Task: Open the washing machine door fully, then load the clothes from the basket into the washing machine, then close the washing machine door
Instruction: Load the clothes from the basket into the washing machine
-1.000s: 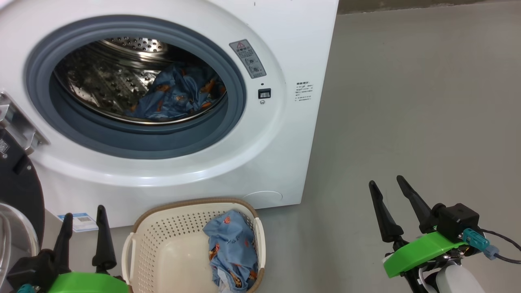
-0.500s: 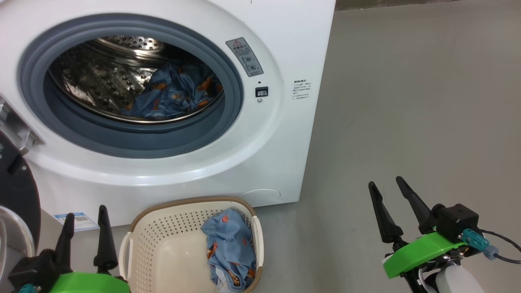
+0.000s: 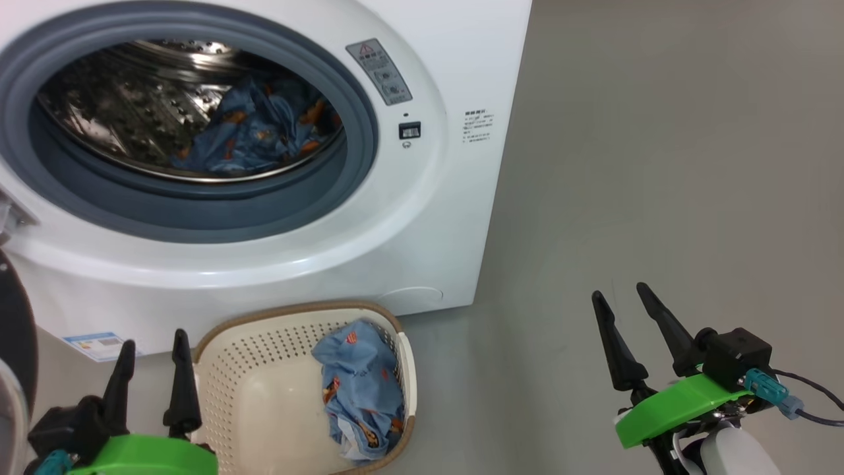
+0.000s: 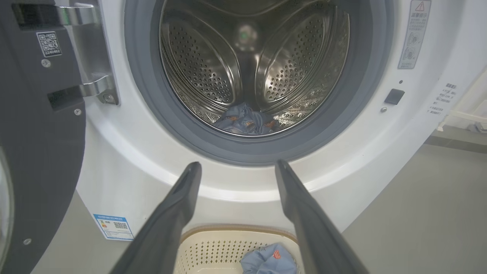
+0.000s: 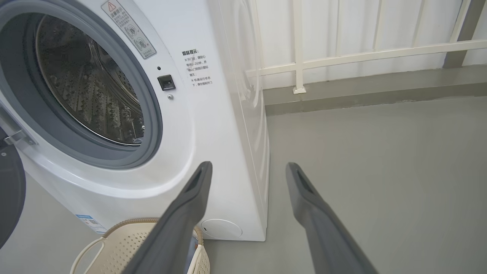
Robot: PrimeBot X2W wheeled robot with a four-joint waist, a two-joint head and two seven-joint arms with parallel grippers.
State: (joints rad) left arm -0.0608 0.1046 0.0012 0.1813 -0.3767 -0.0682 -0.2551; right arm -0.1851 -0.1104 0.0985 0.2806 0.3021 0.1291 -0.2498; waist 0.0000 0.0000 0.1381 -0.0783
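Observation:
The washing machine (image 3: 428,218) stands with its round mouth uncovered. Its door (image 4: 38,152) is swung out to the left, and its black rim also shows at the head view's left edge (image 3: 12,316). Blue bear-print clothes (image 3: 254,132) lie in the steel drum, and more clothes (image 3: 359,389) lie at the right side of the cream basket (image 3: 217,376) on the floor before the machine. My left gripper (image 3: 153,338) is open just left of the basket, holding nothing. My right gripper (image 3: 618,291) is open over bare floor, well right of the basket.
Grey floor (image 3: 659,165) stretches to the right of the machine. A white railing (image 5: 342,57) and a low kerb run behind it in the right wrist view. A blue label sticker (image 3: 92,344) sits low on the machine's front.
The head camera has shifted, so machine and basket sit further left in the picture. My left gripper stands a little nearer the basket's left rim. Both grippers stay open.

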